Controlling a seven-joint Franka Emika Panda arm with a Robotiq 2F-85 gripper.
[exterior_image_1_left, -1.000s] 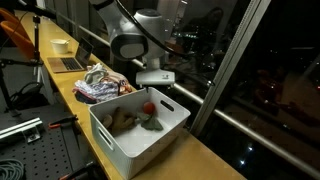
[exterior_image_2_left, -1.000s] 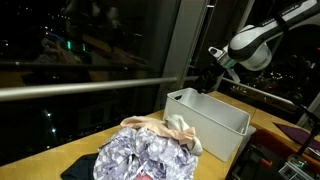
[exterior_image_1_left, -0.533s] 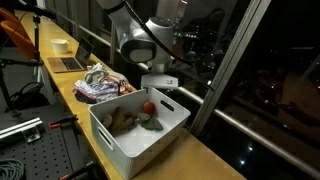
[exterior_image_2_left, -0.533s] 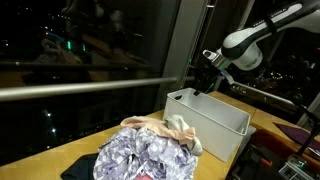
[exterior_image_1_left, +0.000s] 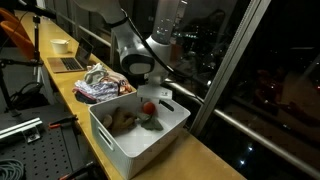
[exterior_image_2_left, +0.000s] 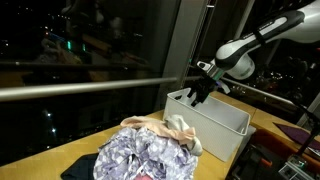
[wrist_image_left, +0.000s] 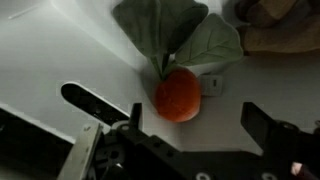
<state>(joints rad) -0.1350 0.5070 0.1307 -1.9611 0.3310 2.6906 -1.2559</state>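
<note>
A red-orange plush fruit (wrist_image_left: 178, 95) with green fabric leaves (wrist_image_left: 170, 35) lies on the floor of a white bin (exterior_image_1_left: 120, 140). It also shows in an exterior view (exterior_image_1_left: 148, 109). My gripper (wrist_image_left: 195, 125) hangs open just above it, fingers on either side, holding nothing. In both exterior views the gripper (exterior_image_1_left: 152, 93) (exterior_image_2_left: 196, 92) is at the bin's far end, dipping over the rim. A brown plush item (exterior_image_1_left: 120, 122) lies in the bin beside the fruit.
A pile of patterned cloth (exterior_image_1_left: 100, 84) (exterior_image_2_left: 150, 155) lies on the wooden counter next to the bin (exterior_image_2_left: 215, 125). A laptop (exterior_image_1_left: 70, 62) and a bowl (exterior_image_1_left: 60, 44) sit further along. A dark window runs along the counter's edge.
The gripper has moved down and over the bin's end, closer to the red plush fruit. The bin's contents have not moved.
</note>
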